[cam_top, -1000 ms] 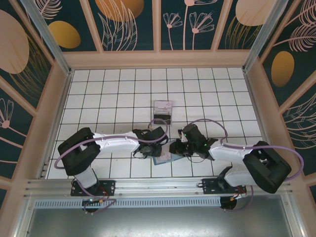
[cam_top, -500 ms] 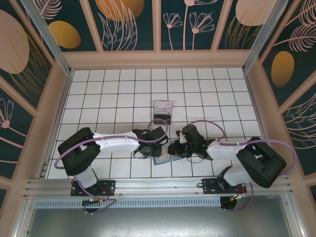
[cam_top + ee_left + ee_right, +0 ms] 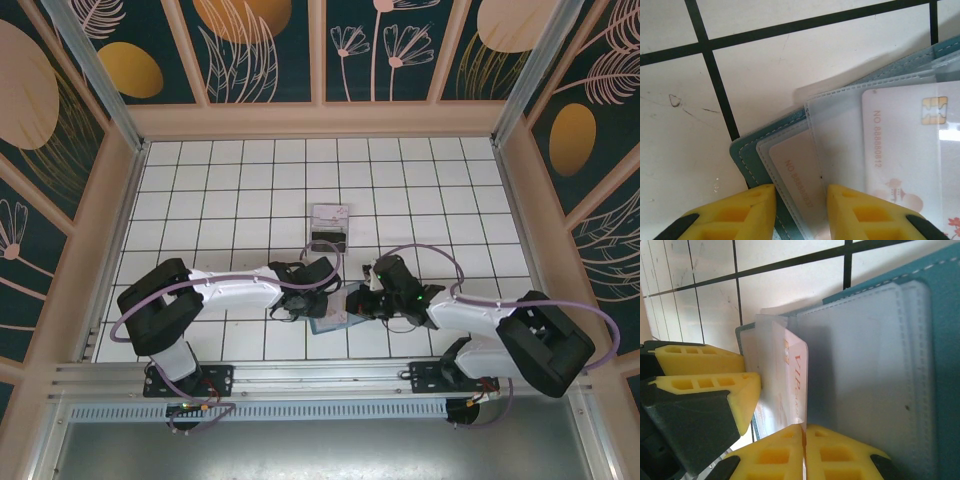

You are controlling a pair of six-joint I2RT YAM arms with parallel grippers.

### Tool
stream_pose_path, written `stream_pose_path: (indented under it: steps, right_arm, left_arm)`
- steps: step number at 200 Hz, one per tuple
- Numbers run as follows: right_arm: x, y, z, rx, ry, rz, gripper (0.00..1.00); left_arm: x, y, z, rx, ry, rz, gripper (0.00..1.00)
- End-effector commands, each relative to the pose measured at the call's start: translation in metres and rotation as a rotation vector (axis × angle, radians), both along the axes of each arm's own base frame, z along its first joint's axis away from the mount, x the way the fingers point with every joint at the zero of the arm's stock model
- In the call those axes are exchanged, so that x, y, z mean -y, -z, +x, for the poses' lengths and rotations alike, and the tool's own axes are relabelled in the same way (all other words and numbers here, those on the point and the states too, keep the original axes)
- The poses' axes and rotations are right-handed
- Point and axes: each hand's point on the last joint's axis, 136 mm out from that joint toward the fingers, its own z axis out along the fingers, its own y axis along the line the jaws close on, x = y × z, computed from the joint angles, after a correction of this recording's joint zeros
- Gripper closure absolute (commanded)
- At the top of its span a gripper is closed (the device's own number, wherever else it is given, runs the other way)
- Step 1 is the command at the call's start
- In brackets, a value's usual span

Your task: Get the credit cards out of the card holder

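Observation:
The teal card holder (image 3: 333, 323) lies open on the tiles between both grippers. Its clear sleeves (image 3: 840, 130) fan out, with pale pinkish cards (image 3: 905, 145) inside them. My left gripper (image 3: 800, 200) is open, its yellow fingertips (image 3: 747, 210) straddling the holder's corner (image 3: 747, 160) and a sleeved card (image 3: 795, 170). My right gripper (image 3: 804, 432) is shut on the edge of a pale pinkish card (image 3: 797, 385) printed "VIP", which stands partly out of its sleeve. The left gripper (image 3: 742, 374) is close beside that card. From above, the left gripper (image 3: 312, 308) and right gripper (image 3: 352, 303) almost meet.
Farther back on the tiled table sits a small clear tray (image 3: 330, 227) with a pale card and a dark card. Wooden walls (image 3: 120, 200) ring the table, and both arm bases stand at the near rail (image 3: 320, 378).
The right arm's elbow swung in and back out, and its gripper slid slightly left, then right again beside the card holder. The left arm stayed still.

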Motion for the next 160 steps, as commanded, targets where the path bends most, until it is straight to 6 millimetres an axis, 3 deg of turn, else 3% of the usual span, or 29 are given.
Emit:
stream_pose_path:
  steps: [1,59,106,160]
  right_arm:
    - [0.018,0.008,-0.002,-0.007,0.031,-0.084,0.92]
    - [0.036,-0.021,0.01,0.088,0.064,-0.145,0.94]
    - [0.043,-0.054,0.032,0.226,0.039,-0.205,0.98]
    - [0.021,-0.09,0.065,0.485,-0.226,-0.314,1.0]
  left_arm:
    - [-0.034,0.036,-0.021,-0.084,0.019,0.154,0.68]
    - [-0.033,0.021,-0.009,-0.013,-0.008,0.145,0.68]
    - [-0.025,-0.019,0.009,0.102,-0.046,0.055,0.68]
    - [-0.033,-0.038,0.013,0.142,-0.108,-0.027,0.68]
